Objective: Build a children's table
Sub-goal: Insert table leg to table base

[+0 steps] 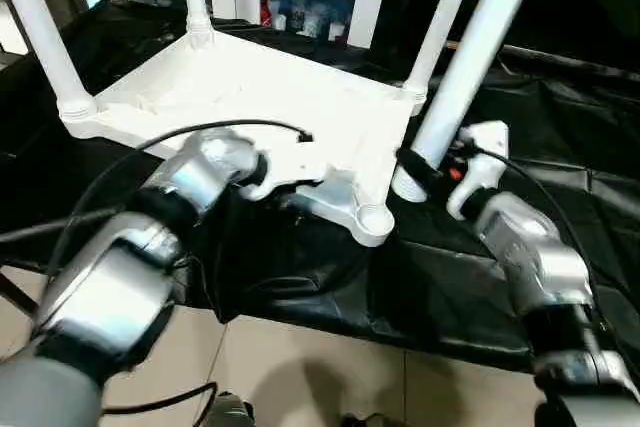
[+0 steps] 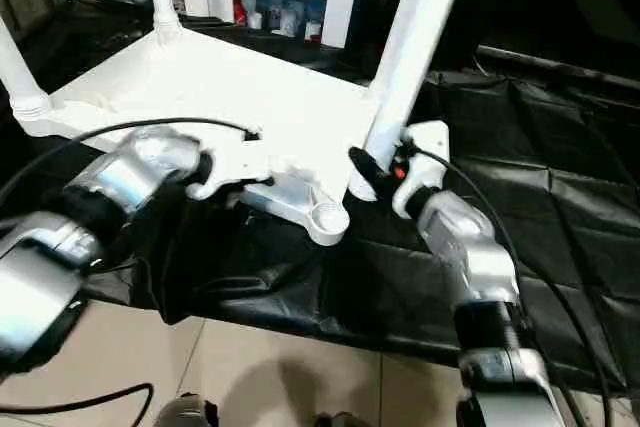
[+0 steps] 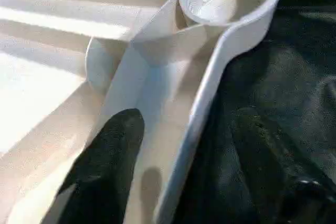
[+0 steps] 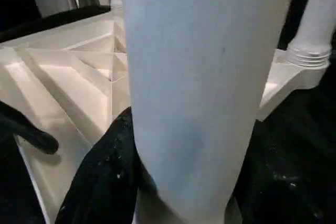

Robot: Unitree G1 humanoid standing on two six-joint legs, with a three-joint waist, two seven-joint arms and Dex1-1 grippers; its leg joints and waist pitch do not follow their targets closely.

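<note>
Fourth leg (image 1: 470, 57), clamped in right hand (image 1: 425, 172), stands tilted just right of empty corner socket (image 1: 374, 217); left hand (image 3: 173, 177) straddles tabletop rim (image 3: 202, 124)

The held leg (image 1: 470, 57) runs past the frame's top edge.

The white table top (image 1: 250, 97) lies upside down; three legs (image 1: 40, 32) stand in sockets, near socket (image 1: 372, 219) empty, fourth leg (image 1: 470, 67) beside it.
</note>
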